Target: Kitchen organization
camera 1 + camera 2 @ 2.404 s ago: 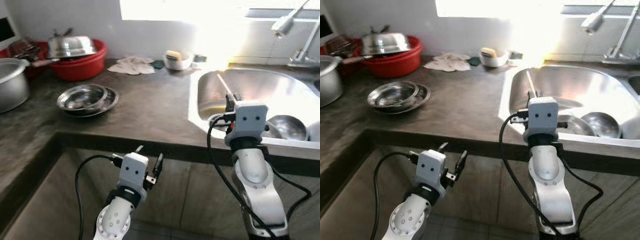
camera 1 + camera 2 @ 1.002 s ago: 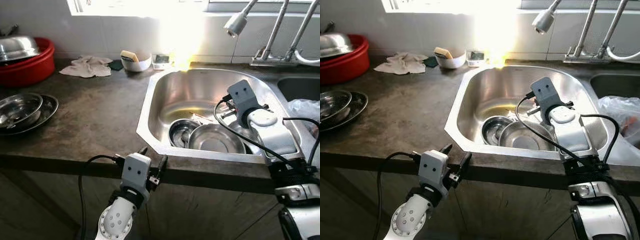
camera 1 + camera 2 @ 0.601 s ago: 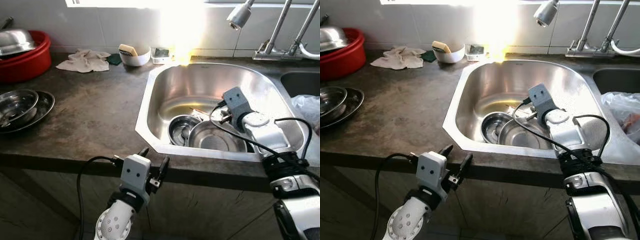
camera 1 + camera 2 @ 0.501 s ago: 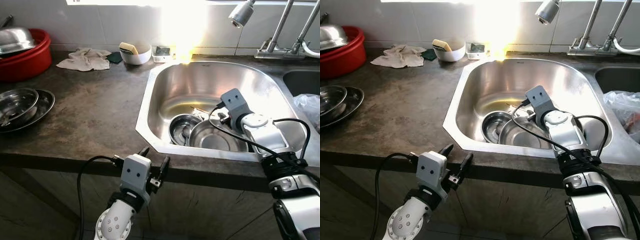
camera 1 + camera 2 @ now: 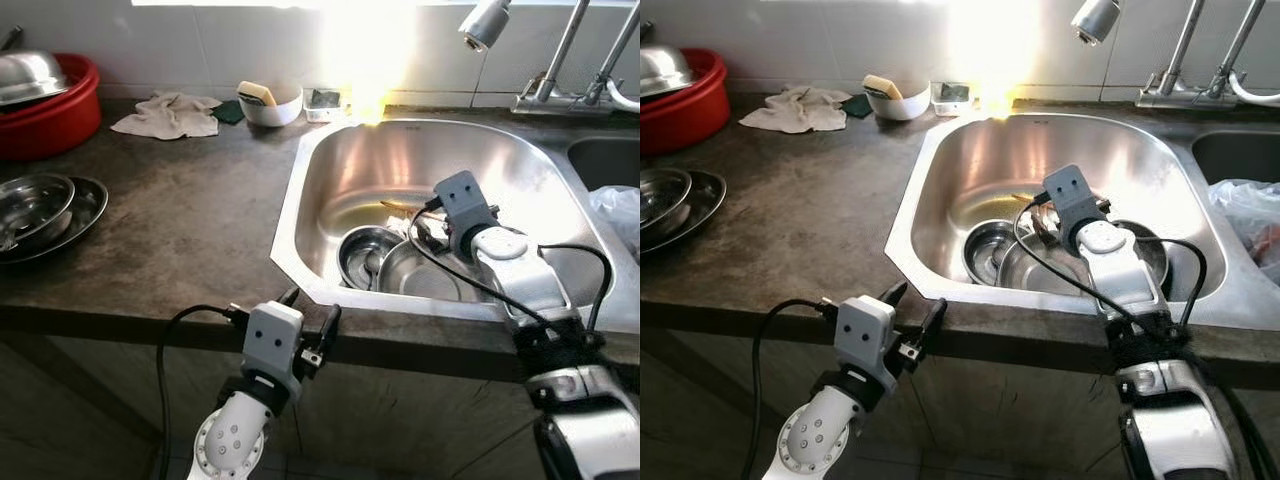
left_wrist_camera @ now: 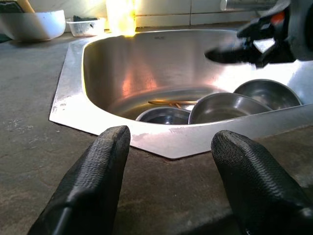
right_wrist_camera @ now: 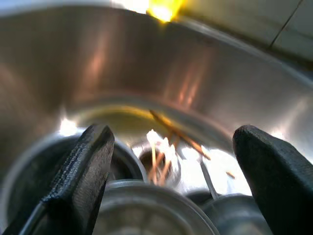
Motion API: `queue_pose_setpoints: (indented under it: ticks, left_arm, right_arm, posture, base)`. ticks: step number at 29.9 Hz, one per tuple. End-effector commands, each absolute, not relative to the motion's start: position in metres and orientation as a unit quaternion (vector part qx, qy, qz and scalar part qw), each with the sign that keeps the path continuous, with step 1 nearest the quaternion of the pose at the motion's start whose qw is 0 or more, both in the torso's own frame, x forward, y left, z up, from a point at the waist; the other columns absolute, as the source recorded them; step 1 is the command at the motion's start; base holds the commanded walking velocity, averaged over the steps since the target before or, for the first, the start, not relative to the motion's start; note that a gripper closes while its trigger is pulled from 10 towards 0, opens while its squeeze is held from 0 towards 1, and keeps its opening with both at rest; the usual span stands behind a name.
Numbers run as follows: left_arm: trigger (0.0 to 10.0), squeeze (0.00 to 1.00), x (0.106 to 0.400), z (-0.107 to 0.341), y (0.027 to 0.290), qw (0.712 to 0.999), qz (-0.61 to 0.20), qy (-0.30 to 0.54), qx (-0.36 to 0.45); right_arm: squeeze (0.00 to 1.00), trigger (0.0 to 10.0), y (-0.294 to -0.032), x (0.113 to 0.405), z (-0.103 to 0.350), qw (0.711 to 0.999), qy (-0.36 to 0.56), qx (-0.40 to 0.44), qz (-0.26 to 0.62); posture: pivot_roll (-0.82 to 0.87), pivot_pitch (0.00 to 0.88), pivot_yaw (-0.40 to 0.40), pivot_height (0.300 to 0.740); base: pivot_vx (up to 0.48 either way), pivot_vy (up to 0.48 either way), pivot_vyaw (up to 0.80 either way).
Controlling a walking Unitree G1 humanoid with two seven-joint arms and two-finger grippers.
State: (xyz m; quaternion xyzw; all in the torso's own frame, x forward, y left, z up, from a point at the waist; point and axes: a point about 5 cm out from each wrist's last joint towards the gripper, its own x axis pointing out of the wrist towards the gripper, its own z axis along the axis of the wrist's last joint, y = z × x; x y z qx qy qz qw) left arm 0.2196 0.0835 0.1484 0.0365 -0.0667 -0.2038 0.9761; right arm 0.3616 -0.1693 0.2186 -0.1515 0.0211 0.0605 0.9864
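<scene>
Nearest the robot, the left tool (image 5: 309, 330) is hovering low in front of the near edge of the dark worktop (image 5: 190, 240), its two black fingers spread apart and gripping nothing, the forearm angled up from below as if parked. Just beyond that edge, the right arm is reaching forward and down over the rim of the steel sink (image 5: 330, 160), elbow bent, wrist pitched into the basin. The right tool (image 7: 171, 166) is hanging with its fingers wide apart, nothing between them, poised just above the dishes at the bottom. Those dishes are the task's things, as far as I can judge: a small steel bowl (image 5: 362, 255) lying on the left of the basin floor and a wider steel bowl (image 5: 425, 278) touching it on the right, with what look like thin sticks or chopsticks (image 7: 168, 129) lying farther back. The step in hand is most likely the release of the sticks that the right tool carried into the sink; the next move would call for drawing the empty right tool back out of the sink. Farther left on the worktop, stacked steel plates (image 5: 45, 205) are sitting well apart from the sink, and at the far edge a crumpled cloth (image 5: 168, 113), a white bowl (image 5: 272, 105) and a red basin (image 5: 50, 100) are lining the wall.
</scene>
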Motion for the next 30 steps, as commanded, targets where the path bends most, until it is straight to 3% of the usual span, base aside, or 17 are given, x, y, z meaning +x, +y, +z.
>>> queue_pose_setpoints:
  ticks: [1, 12, 15, 23, 30]
  left_arm:
    - [10.0, 0.00, 0.221, 0.139, 0.088, 0.980, -0.191, -0.043, 0.042]
    - [10.0, 0.00, 0.223, 0.137, 0.091, 0.980, -0.187, -0.045, 0.044]
    - [10.0, 0.00, 0.224, 0.137, 0.090, 0.980, -0.190, -0.049, 0.045]
    - [10.0, 0.00, 0.222, 0.138, 0.092, 0.981, -0.183, -0.054, 0.024]
    - [10.0, 0.00, 0.221, 0.137, 0.089, 0.981, -0.185, -0.052, 0.021]
  right_arm:
    - [0.00, 10.0, -0.172, 0.351, 0.236, 0.991, -0.050, -0.118, 0.035]
    - [0.00, 10.0, -0.154, 0.302, 0.210, 0.995, -0.091, -0.026, 0.044]
    - [0.00, 10.0, -0.146, 0.272, 0.189, 0.995, -0.087, 0.005, 0.056]
    - [0.00, 10.0, -0.146, 0.252, 0.184, 0.994, -0.089, 0.000, 0.067]
    - [0.00, 10.0, -0.140, 0.254, 0.190, 0.992, -0.106, -0.003, 0.064]
  posture:
    - [0.06, 0.081, -0.019, 0.740]
    - [0.04, 0.048, -0.013, 0.740]
    - [0.05, 0.038, -0.015, 0.740]
    - [0.03, 0.032, -0.014, 0.740]
    - [0.04, 0.030, -0.016, 0.740]
  base:
    - [0.000, 0.000, 0.00]
    - [0.000, 0.000, 0.00]
    - [0.000, 0.000, 0.00]
    - [0.000, 0.000, 0.00]
    - [0.000, 0.069, 0.00]
